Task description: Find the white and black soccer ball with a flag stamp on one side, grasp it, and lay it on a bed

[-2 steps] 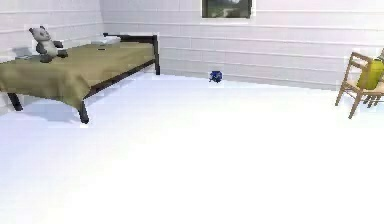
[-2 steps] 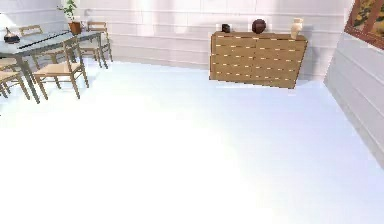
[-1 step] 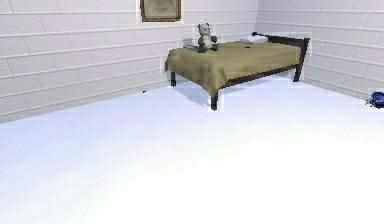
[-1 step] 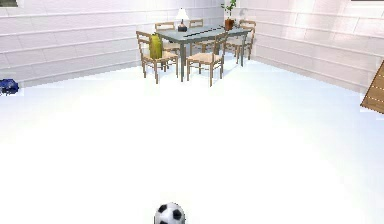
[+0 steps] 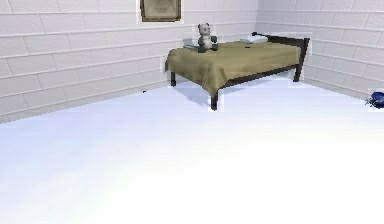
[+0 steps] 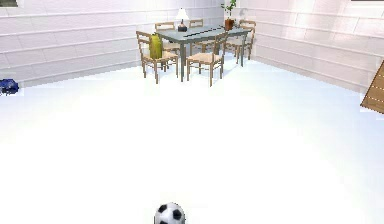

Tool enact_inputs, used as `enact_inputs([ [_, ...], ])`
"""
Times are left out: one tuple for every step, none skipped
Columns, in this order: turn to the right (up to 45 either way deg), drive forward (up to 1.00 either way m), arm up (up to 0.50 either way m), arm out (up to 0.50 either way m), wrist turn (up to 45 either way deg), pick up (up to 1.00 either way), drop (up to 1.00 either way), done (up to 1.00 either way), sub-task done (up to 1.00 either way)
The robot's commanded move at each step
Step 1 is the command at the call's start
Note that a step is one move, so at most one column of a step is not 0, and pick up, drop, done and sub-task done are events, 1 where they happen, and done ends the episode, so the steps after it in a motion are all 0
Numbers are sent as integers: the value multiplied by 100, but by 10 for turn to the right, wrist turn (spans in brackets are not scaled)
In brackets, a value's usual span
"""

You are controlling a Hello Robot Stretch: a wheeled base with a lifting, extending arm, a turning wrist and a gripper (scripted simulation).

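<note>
See the soccer ball (image 6: 169,213), white with black patches, down on the bare white floor at the very bottom of the arm side view, well apart from the bed (image 5: 235,60) and touching nothing else. Cannot tell the state of the claw, so cannot say for sure which way the ball lies from it; going by that view, guess at close in on the side where the arm reaches. No long way round to think about, being round all over, and just one arm for the job. Cannot make out a flag stamp on the side that faces here, and no words to read anywhere. Find the bed ahead against the pale brick wall, with a brownish-green cover, a dark frame and a teddy bear (image 5: 205,36) sitting on top, at the side by the wall. Note a framed picture (image 5: 160,10) on the wall behind the bed, and a small blue thing (image 5: 376,99) on the floor well apart from the bed's dark end. Out past the ball, away from the bed, spot a dining table (image 6: 200,38) with wooden chairs (image 6: 207,62) around it. Best guess for now: get the claw to the ball first.
</note>
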Motion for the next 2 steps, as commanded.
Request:
enact_inputs([
  [0, 0, 0, 44, 0, 0, 0, 0, 0],
  [0, 0, 0, 0, 450, 0, 0, 0, 0],
])
